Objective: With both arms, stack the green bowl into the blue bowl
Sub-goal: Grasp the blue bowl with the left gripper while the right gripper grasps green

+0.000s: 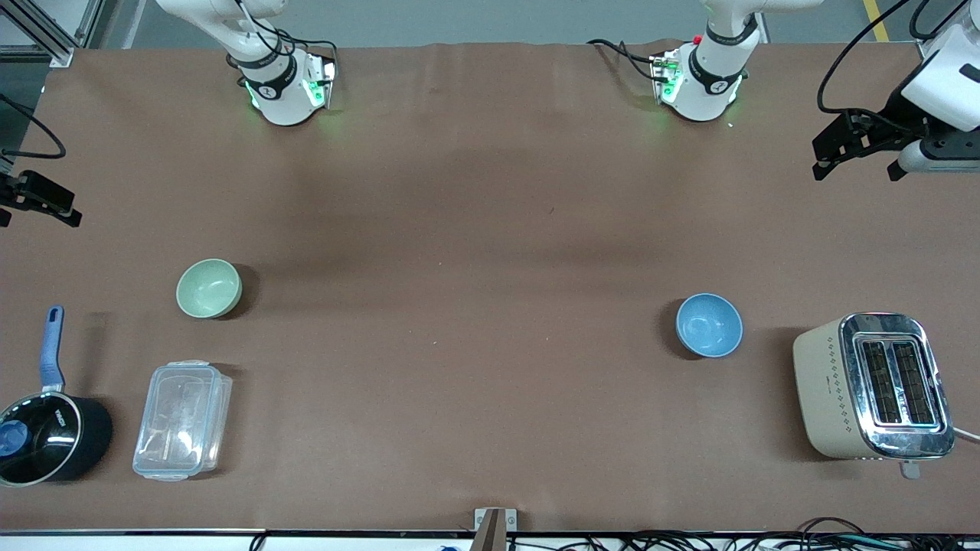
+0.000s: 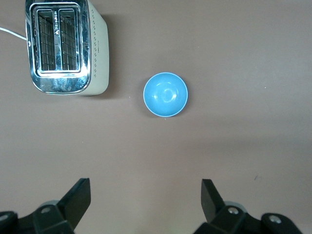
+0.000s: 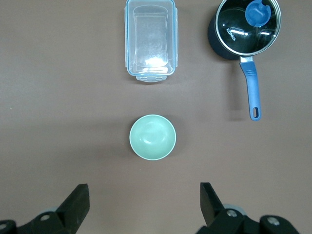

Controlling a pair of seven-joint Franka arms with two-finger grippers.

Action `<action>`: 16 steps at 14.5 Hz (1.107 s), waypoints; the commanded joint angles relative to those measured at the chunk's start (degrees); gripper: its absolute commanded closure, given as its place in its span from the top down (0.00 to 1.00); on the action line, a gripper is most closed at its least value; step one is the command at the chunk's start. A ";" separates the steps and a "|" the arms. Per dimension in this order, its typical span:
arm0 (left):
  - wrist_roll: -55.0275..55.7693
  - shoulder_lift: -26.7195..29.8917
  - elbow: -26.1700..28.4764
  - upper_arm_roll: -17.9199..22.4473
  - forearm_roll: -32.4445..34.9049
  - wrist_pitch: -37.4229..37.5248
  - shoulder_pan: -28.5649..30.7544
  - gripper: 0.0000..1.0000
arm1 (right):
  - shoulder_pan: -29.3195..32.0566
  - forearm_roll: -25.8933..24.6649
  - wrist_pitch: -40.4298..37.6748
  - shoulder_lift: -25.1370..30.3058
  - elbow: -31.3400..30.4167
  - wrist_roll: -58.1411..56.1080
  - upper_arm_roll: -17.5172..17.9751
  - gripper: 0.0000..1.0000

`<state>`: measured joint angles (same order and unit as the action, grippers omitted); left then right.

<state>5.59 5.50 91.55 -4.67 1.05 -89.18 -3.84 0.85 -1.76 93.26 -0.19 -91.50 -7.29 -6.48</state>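
Brown cloth covers the desk (image 1: 475, 229), and I see the green bowl (image 1: 209, 288) sitting upright on it toward the right arm's end, well apart from the blue bowl (image 1: 709, 324), which stands upright toward the left arm's end. A clear plastic box (image 1: 182, 419) and a black saucepan (image 1: 47, 435) lie nearer the front camera than the green bowl; a toaster (image 1: 873, 386) stands just beside the blue bowl. My left pincer (image 2: 146, 204) hangs spread wide and empty over bare cloth, the blue bowl (image 2: 165, 94) in its sight. My right pincer (image 3: 145, 204) is likewise spread and empty, looking down on the green bowl (image 3: 152, 137).
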 commanded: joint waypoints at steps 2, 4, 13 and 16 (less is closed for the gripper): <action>-0.58 -1.36 -1.46 0.10 1.06 1.02 0.06 1.00 | 0.21 0.53 -1.50 -0.16 0.53 0.78 0.07 1.00; -0.67 -2.85 -1.90 0.10 1.06 0.93 0.06 1.00 | 0.30 0.53 -1.51 -0.16 0.53 0.78 0.07 1.00; 0.30 -14.45 13.44 0.19 2.38 -27.65 1.90 1.00 | 0.65 0.62 -1.77 -0.07 -0.08 0.08 -0.02 1.00; 0.56 -19.98 18.39 0.27 2.29 -39.12 2.34 1.00 | 2.31 0.62 -0.20 -0.25 -4.89 -0.54 -0.20 1.00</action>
<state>5.63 -12.85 107.11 -4.43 2.51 -123.66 -1.71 1.55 -1.76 91.59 -0.46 -92.63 -7.30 -6.77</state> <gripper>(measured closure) 0.000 0.000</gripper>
